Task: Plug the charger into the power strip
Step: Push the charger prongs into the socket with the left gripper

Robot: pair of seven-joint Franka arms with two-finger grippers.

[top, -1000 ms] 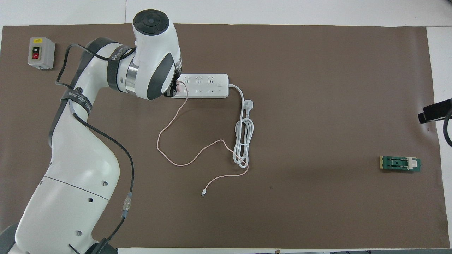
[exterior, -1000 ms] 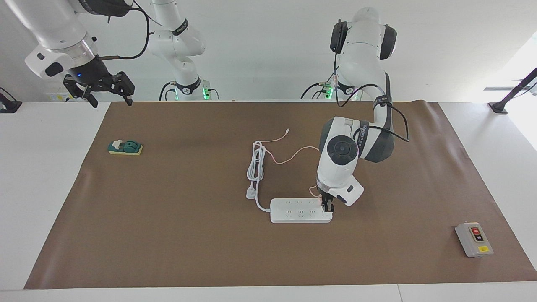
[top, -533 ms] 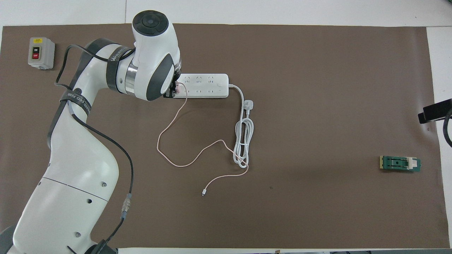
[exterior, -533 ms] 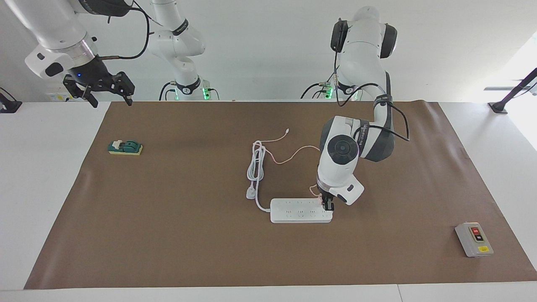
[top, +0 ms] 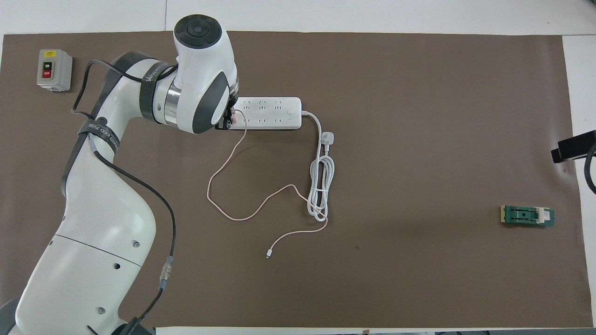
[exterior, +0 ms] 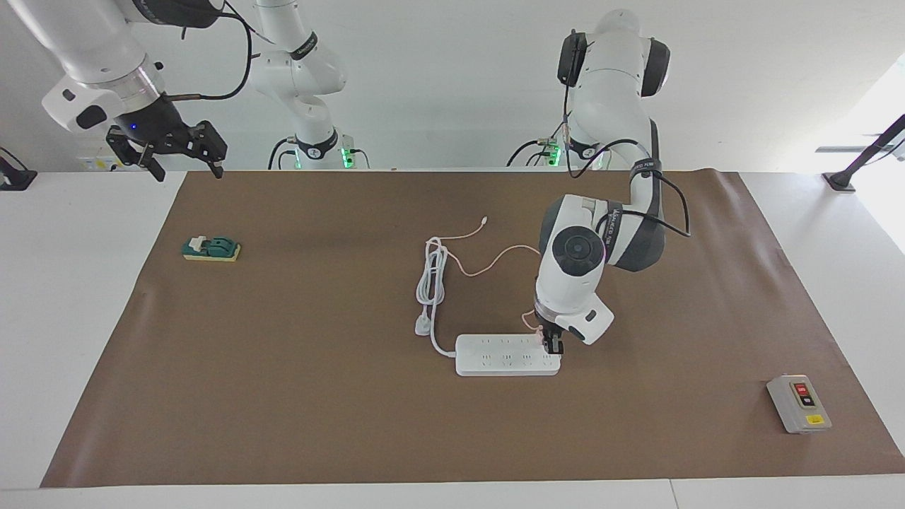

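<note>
The white power strip (exterior: 505,355) lies on the brown mat, also in the overhead view (top: 270,113). My left gripper (exterior: 551,345) stands over the strip's end toward the left arm's end of the table, shut on the pale-pink charger (top: 234,119), which sits at the end socket of the row nearer the robots. Whether the prongs are in cannot be seen. The thin pink cable (top: 233,216) loops toward the robots to its free connector (top: 267,255). My right gripper (exterior: 187,168) waits open, raised over the table's edge at the right arm's end.
The strip's thick white cord lies coiled (top: 321,186) with its round plug (top: 328,137) beside the strip. A grey button box (exterior: 799,403) sits at the left arm's end, far from the robots. A green block (exterior: 211,249) lies at the right arm's end.
The left arm's wrist has shifted slightly and its gripper stands no higher at the same end of the strip. The strip, the cables and the right arm have not moved.
</note>
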